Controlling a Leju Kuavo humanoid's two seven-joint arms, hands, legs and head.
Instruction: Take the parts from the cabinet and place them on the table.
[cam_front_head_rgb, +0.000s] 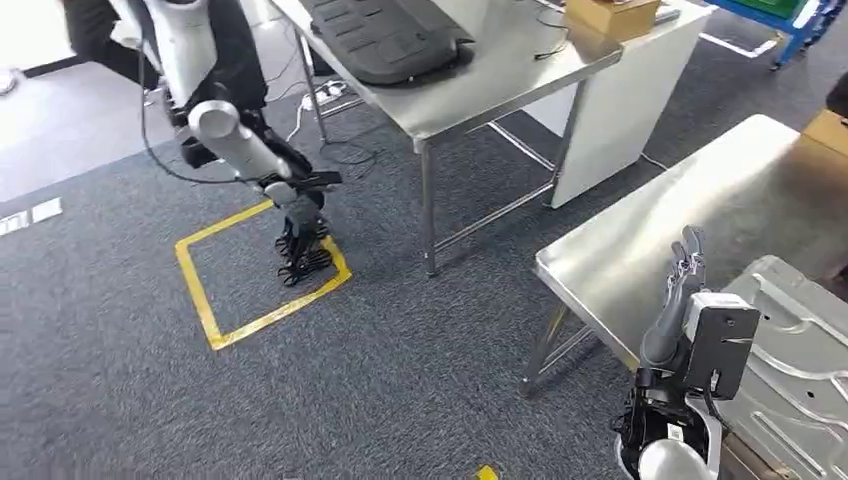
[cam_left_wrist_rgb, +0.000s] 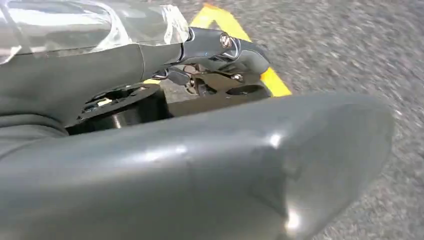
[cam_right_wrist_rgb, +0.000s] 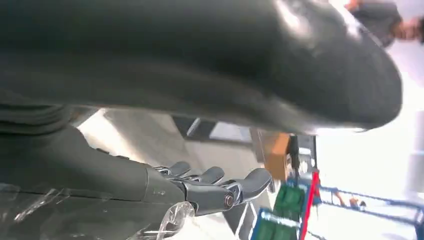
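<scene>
The steel table (cam_front_head_rgb: 650, 240) stands ahead as the drop-off spot. On its near right corner lies a pressed grey metal part (cam_front_head_rgb: 800, 330), seemingly already delivered. The right hand (cam_front_head_rgb: 685, 275) is raised beside that part, fingers straight, holding nothing. The left hand (cam_front_head_rgb: 303, 245) hangs well left of the table over the yellow floor marking (cam_front_head_rgb: 200, 290), idle; its grip I cannot tell.

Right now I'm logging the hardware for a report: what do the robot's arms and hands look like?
Both arms are silver tubes. The left hand has grey fingers. The right hand has grey fingers, behind a black box at the wrist.
</scene>
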